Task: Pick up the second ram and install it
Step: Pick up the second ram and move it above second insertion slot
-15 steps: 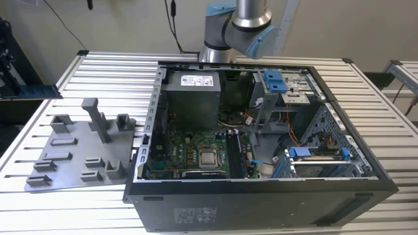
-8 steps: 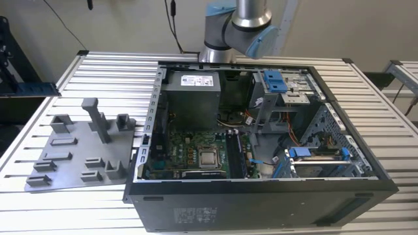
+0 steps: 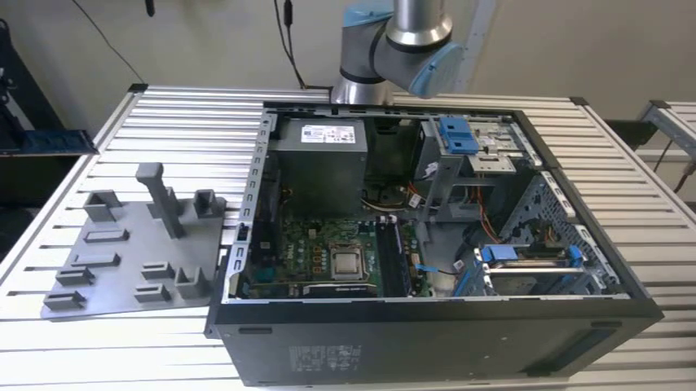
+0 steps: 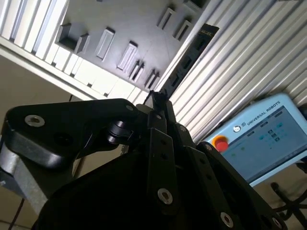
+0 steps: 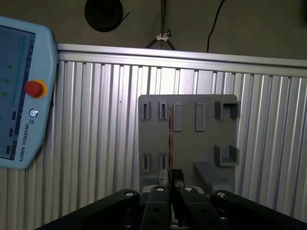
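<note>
In the second wrist view, shows the gripper (image 4: 156,99) clamped shut on the second ram (image 4: 186,60), pinching the dark stick by one end and leaving most of its length, black chips included, jutting past the fingertips. In the first wrist view, catches the second ram (image 5: 170,139) edge-on as a thin line running out from the gripper (image 5: 171,181), held in the air with the grey holder tray (image 5: 192,143) and the slatted worktop (image 5: 96,143) well beyond its tip; appears to touch neither. Takes in a teach pendant (image 5: 19,91) off to one side of the grey holder tray.

In the exterior view, puts the grey holder tray (image 3: 120,273) at lower left, the robot arm (image 3: 397,41) at top centre, and the open computer case (image 3: 435,346) across the middle and right. Shows the green motherboard (image 3: 315,244) on the case floor and the long memory slots (image 3: 392,248) just right of the processor socket (image 3: 345,262).

Carries some risk from here, by judgement. With a hold on one end only, could let the stick pivot or slip under pressing force, arriving skewed over a slot and jamming instead of seating. With so much overhang, could clip the case wall or the loose cables (image 3: 419,199) near the slots. Might also fail to latch if the slot clips sit closed; cannot tell that from here.
</note>
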{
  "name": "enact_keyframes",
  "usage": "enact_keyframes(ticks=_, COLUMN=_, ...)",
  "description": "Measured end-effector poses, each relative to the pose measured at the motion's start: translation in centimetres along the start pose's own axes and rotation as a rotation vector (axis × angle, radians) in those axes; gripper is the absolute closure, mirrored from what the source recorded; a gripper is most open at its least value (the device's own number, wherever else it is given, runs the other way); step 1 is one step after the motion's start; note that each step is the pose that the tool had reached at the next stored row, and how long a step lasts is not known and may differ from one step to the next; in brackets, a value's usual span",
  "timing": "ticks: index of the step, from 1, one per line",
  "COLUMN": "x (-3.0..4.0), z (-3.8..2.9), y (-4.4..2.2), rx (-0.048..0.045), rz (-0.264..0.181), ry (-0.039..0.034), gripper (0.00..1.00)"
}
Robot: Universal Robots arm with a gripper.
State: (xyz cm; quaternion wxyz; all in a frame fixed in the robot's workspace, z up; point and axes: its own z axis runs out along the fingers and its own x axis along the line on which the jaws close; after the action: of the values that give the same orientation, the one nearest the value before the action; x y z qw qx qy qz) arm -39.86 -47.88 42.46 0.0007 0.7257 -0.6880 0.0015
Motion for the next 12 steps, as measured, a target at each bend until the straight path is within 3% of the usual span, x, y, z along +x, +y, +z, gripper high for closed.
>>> enact_keyframes(ticks=12, x=0.0, z=-1.14, y=0.0, rx=0.0001, rz=0.0, ry=-0.0001, gripper=0.86)
